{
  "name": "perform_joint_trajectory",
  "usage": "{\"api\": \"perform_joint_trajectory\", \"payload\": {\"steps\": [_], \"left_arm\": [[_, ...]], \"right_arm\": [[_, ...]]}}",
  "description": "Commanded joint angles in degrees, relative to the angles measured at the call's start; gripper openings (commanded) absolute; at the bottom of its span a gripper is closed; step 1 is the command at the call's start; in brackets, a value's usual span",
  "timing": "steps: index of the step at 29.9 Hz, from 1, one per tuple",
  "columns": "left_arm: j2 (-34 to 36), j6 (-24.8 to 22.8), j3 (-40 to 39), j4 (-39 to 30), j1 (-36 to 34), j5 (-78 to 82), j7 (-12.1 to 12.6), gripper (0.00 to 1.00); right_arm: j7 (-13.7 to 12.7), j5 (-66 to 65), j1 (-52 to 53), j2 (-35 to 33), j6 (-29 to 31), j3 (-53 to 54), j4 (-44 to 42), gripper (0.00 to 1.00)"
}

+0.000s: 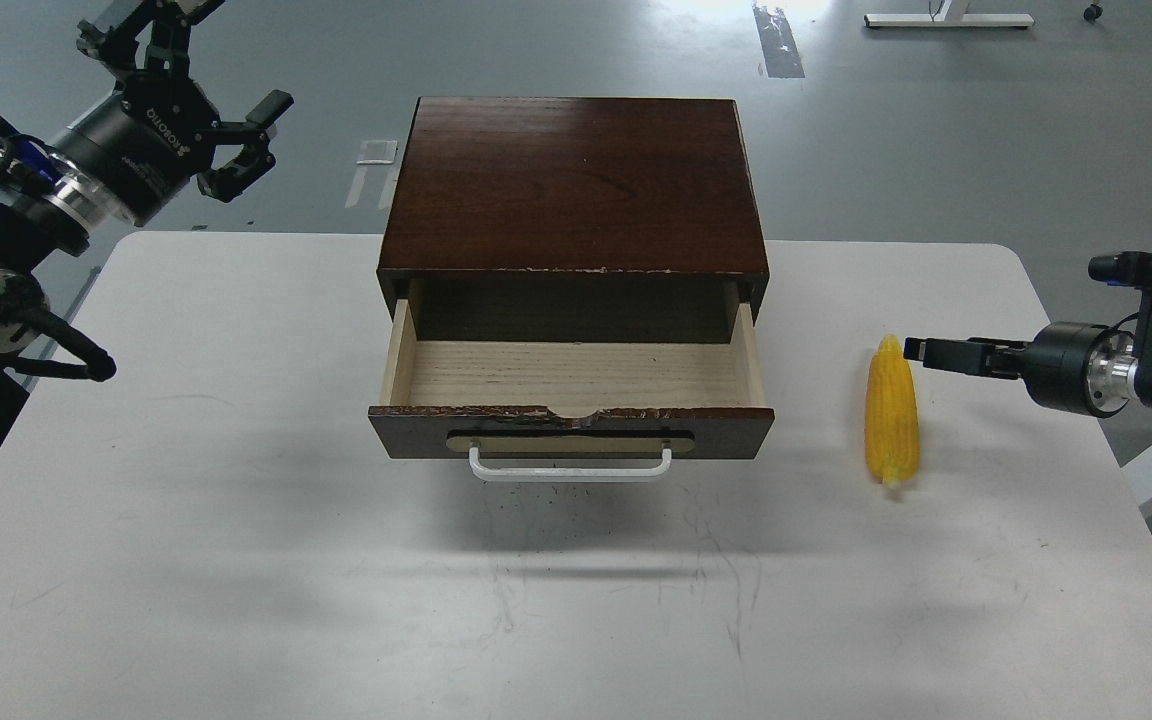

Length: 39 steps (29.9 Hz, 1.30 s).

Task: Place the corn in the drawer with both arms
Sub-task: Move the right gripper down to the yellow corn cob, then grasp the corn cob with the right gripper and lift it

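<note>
The yellow corn (892,420) lies on the white table (236,500), right of the cabinet, with its pointed tip away from me. The drawer (572,432) is pulled out, and its pale wood interior holds nothing. My right gripper (921,351) reaches in from the right, low over the table. Its tip is just right of the corn's pointed end. It is seen edge-on, so its fingers cannot be told apart. My left gripper (256,142) is open and empty. It is held high at the far left, behind the table's back edge.
The dark wooden cabinet (576,180) stands at the table's back middle, with the drawer's white bar handle (570,470) facing me. The table's right edge runs close to my right arm (1096,368). Grey floor lies beyond.
</note>
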Motion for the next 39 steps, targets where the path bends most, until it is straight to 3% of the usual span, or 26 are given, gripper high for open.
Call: {"api": "perform_joint_trajectory", "payload": {"steps": [1,10,22,27,29,33,35,39], "left_arm": [[0.0,0.0,-0.1,-0.1,0.2,0.0,0.0,0.99],[0.1,0.0,-0.6,-0.2,0.8,0.0,0.0,0.99],[0.3,0.0,-1.3,-0.2,1.2,0.0,0.0,0.99],[0.3,0.0,-1.4,-0.2,1.2,0.1,0.0,0.99],[0.3,0.0,-1.3,-0.1,1.2,0.1,0.0,0.99],[0.3,0.0,-1.4,-0.1,1.3,0.1,0.0,0.99],[0.3,0.0,-1.4,-0.1,1.4,0.1,0.0,0.99],[0.3,0.0,-1.4,-0.1,1.4,0.1,0.0,0.99]], "right_arm": [[0.0,0.0,0.0,1.6,0.0,-2.7,-0.7,1.0],[0.0,0.0,-0.5,2.5,0.0,-4.3,-1.2,1.0],[0.1,0.1,-0.5,8.6,-1.5,-7.1,-4.7,1.0],[0.9,0.0,-0.9,8.5,-1.8,-7.3,-4.9,0.87],[2.9,0.0,-1.2,8.2,-1.8,-8.1,-4.9,0.72],[3.9,0.0,-1.3,8.1,-3.1,-9.5,-5.0,0.6],[3.9,0.0,-1.3,8.0,-3.2,-10.1,-5.1,0.42],[3.9,0.0,-1.3,7.9,-3.2,-10.1,-5.3,0.34]]}}
